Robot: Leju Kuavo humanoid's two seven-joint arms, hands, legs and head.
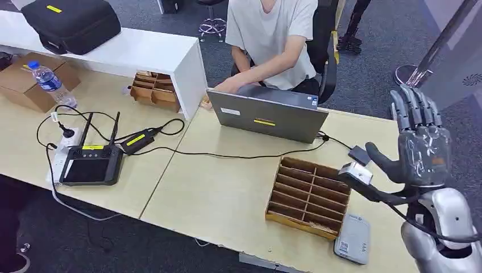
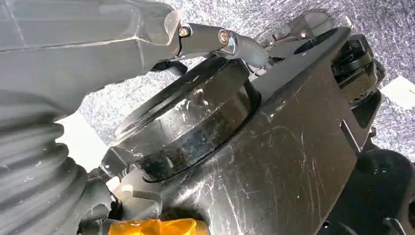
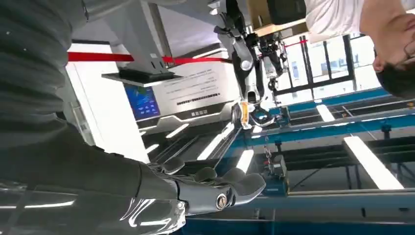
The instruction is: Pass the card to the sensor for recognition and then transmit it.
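The right hand is raised above the table's right end, fingers straight, apart and holding nothing. A grey box-like device, probably the sensor, lies flat just right of the wooden divider tray, below and nearer the robot than the fingers. The left hand hangs low; its fingers' state I cannot tell

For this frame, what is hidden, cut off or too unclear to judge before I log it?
- Card: none can be told apart, head view; wooden tray slots too small to read.
- Left hand: left wrist view, fingers run out of frame against dark body parts; state unclear.
- Grey device: label too small to read.
- Person: cut off by the top edge.
- Right hand: raised, open, holding nothing.
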